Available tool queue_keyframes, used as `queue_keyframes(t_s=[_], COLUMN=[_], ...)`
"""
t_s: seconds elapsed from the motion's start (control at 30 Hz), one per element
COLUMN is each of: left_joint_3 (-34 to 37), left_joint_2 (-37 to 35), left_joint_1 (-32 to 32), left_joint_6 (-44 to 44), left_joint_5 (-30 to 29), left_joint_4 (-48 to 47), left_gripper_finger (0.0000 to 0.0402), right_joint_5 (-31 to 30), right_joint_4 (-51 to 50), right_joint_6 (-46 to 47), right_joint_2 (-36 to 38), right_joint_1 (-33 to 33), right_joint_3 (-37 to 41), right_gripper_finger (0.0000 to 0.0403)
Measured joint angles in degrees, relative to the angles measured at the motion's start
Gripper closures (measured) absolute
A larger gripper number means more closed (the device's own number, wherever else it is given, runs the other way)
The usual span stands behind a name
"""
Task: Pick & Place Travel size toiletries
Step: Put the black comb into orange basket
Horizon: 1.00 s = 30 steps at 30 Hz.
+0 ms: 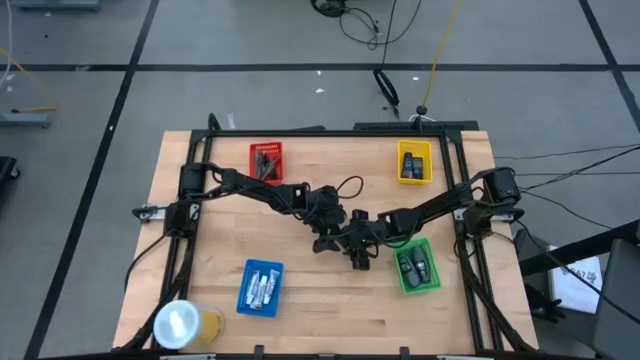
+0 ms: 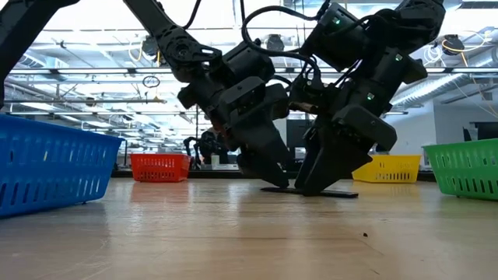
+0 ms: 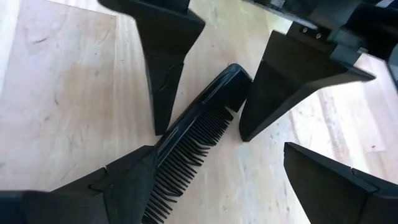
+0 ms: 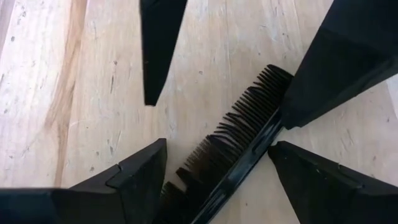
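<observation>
Both my arms meet mid-desk over a black comb lying flat on the wooden desk, between the red tray and the green tray. My left fingers are spread wide, tips down at the desk on either side of the comb, not clamped on it. My right fingers are spread too, straddling the same comb from the opposite end; in the right wrist view one tip sits right at the comb's spine, cannot tell if touching. Comb teeth face one side, spine the other, comb flat, nothing lifted. The low view shows both sets of fingers tilted, tips down at the desk surface, close together. The blue tray holds small white tubes, the green tray holds dark oval pieces, the red tray holds slim dark sticks, the yellow tray holds something small and dark. A yellowish roll with a white top stands at the desk's near left corner.
</observation>
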<state>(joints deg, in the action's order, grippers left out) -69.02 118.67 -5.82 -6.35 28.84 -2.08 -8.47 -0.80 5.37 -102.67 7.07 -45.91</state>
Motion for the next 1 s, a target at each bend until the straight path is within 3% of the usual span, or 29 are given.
queue_keyframes(t_s=[0.3,0.5,0.6,0.77,1.0], left_joint_3=[0.0,0.2,0.5,0.3,0.3], left_joint_2=[-0.1,-1.2,-3.3,-5.1,-3.6], left_joint_1=[0.3,0.2,0.3,-0.7,-1.7], left_joint_6=[0.2,-0.8,0.4,3.8,3.2], left_joint_5=[-0.3,2.5,0.7,-7.6,-4.9], left_joint_4=[-1.8,-1.5,-2.8,-1.0,-1.2], left_gripper_finger=[0.0053,0.0053,0.0053,0.0053,0.0053], right_joint_5=[0.6,0.7,0.8,0.9,2.0], right_joint_4=[-4.8,-7.3,-7.1,-6.9,0.9], right_joint_6=[1.9,3.2,4.0,5.9,3.9], right_joint_2=[0.0,0.0,0.0,0.0,0.2], right_joint_1=[0.0,0.0,0.0,0.0,0.1], right_joint_3=[0.0,0.0,0.0,0.0,0.1], right_gripper_finger=[0.0121,0.0122,0.0122,0.0122,0.0122])
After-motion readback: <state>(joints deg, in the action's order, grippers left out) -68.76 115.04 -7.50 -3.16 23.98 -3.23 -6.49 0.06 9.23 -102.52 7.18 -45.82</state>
